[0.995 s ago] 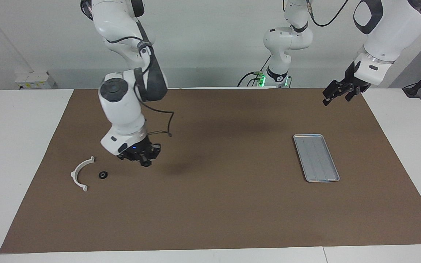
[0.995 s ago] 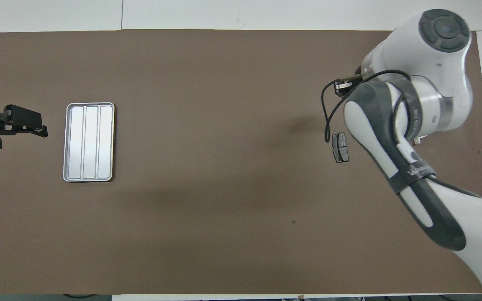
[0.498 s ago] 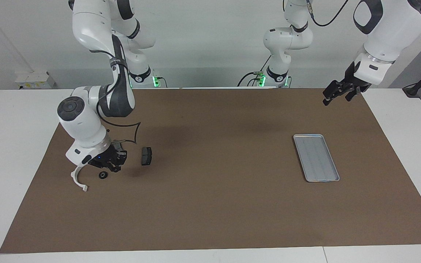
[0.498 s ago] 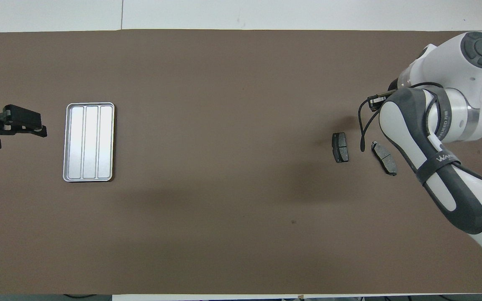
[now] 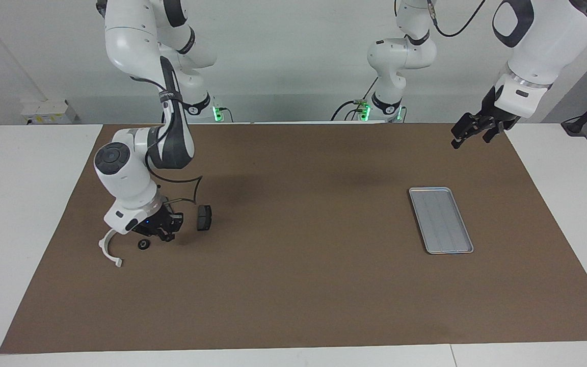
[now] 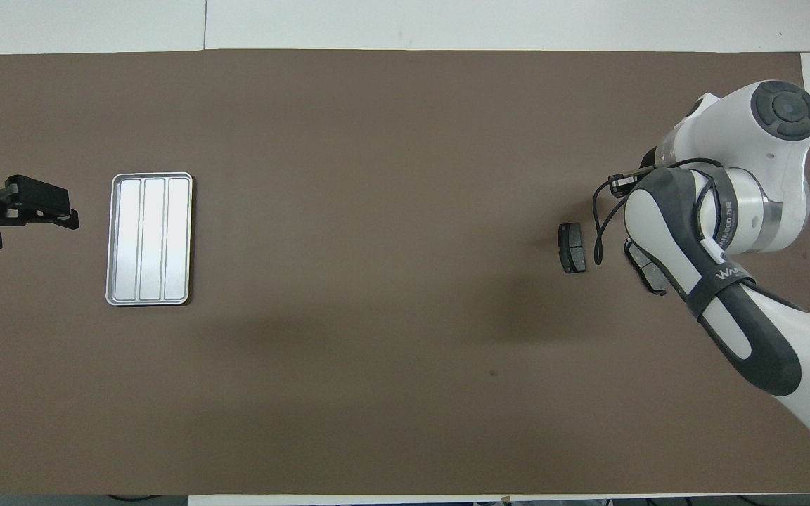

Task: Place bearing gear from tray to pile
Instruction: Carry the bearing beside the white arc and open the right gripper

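Observation:
The bearing gear, a small black ring, lies on the brown mat beside the white curved bracket of the pile. One dark brake pad lies toward the table's middle from them. A second brake pad peeks out from under the right arm. My right gripper hangs low and partly shut just beside the gear, between it and the first pad, most likely holding something hidden from view. The silver ribbed tray holds nothing. My left gripper waits open in the air near the mat's corner by the tray.
The brown mat covers most of the white table. In the overhead view the right arm hides the gear, the bracket and its own gripper. Nothing else stands on the mat.
The right arm swung from over the brake pad out over the bracket, then came back a little toward the gear. The second pad became visible. The gear, tray and left arm stayed put.

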